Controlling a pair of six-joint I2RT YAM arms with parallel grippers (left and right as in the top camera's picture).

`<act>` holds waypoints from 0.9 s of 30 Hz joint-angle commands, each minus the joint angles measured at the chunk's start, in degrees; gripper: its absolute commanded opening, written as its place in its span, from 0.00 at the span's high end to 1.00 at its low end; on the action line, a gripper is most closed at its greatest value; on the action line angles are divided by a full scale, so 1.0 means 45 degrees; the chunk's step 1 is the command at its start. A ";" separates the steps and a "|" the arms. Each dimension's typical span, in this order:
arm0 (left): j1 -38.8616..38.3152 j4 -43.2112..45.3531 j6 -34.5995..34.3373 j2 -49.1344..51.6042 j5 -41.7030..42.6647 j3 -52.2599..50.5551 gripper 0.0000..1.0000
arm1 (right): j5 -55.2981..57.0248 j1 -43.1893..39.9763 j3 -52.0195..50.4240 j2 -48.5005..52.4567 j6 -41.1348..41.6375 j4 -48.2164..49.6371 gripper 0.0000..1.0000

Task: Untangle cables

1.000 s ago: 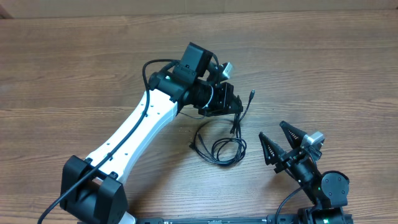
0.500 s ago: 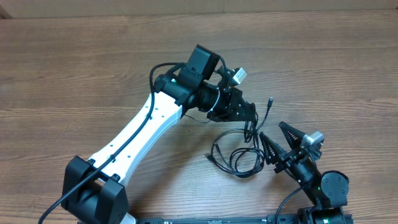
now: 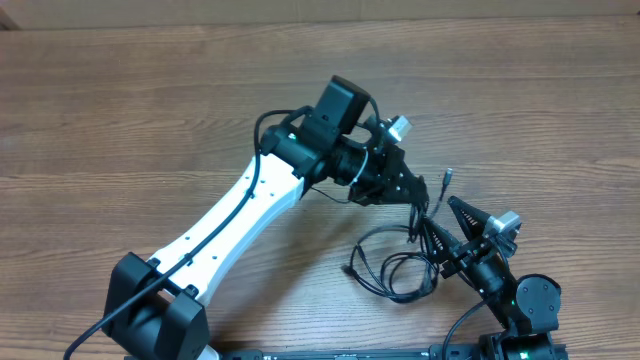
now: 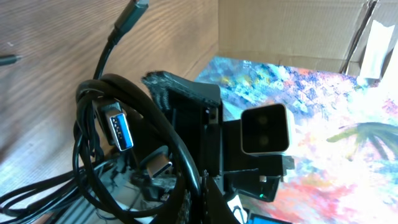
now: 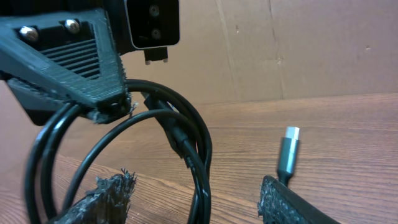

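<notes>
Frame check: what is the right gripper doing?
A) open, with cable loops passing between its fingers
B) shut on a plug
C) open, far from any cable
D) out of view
A: the right gripper stands open, and the cables, held by the left gripper, loop down between its fingers.

Cables (image 5: 177, 137) clog right claw (image 3: 436, 208) mouth.
</notes>
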 commanded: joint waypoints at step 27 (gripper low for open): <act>-0.0801 0.0656 -0.2963 -0.0194 0.0505 0.0257 0.96 | -0.0053 -0.0034 -0.0126 -0.0112 -0.0340 -0.0073 0.64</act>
